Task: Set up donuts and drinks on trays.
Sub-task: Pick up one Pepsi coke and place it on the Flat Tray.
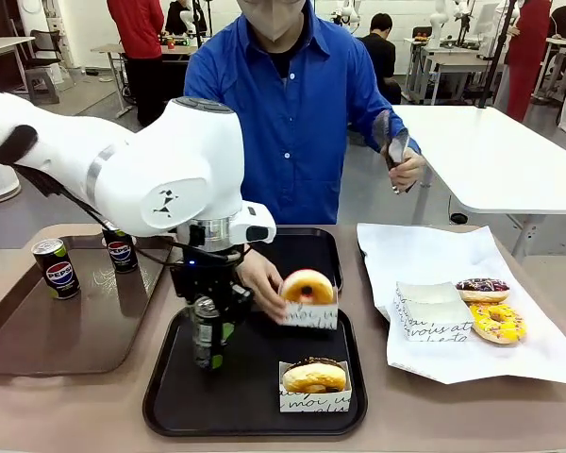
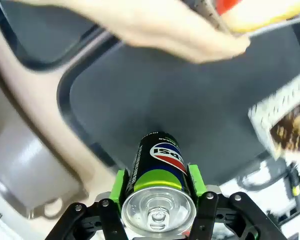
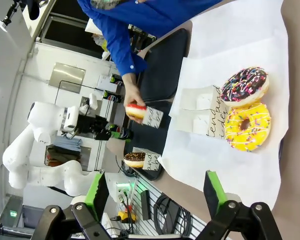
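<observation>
From the front, the left gripper (image 1: 212, 354) is pointing down with its jaws clamping a can (image 1: 205, 326) upright over the left part of the near tray (image 1: 255, 377); to the jaws' right, a person's hand (image 1: 260, 281) is holding a sleeved red donut (image 1: 307, 294) above that tray; a chocolate donut (image 1: 314, 381) is sitting in the tray's near right corner; two more cans (image 1: 57, 267) are standing on the brown tray (image 1: 57, 330), well left of the jaws.

In the left wrist view, the left gripper (image 2: 159, 180) is squeezing the can (image 2: 160, 160) between its green pads (image 2: 121, 182); the tray (image 2: 180, 115) is lying beyond the jaws, with the hand (image 2: 180, 30) blurring past at its far end.

In the right wrist view, the right gripper (image 3: 156, 192) is hanging with jaws spread wide, gripping nothing; beyond them, a yellow donut (image 3: 247, 125) and a sprinkled donut (image 3: 247, 84) are lying touching on white paper (image 3: 215, 160).
</observation>
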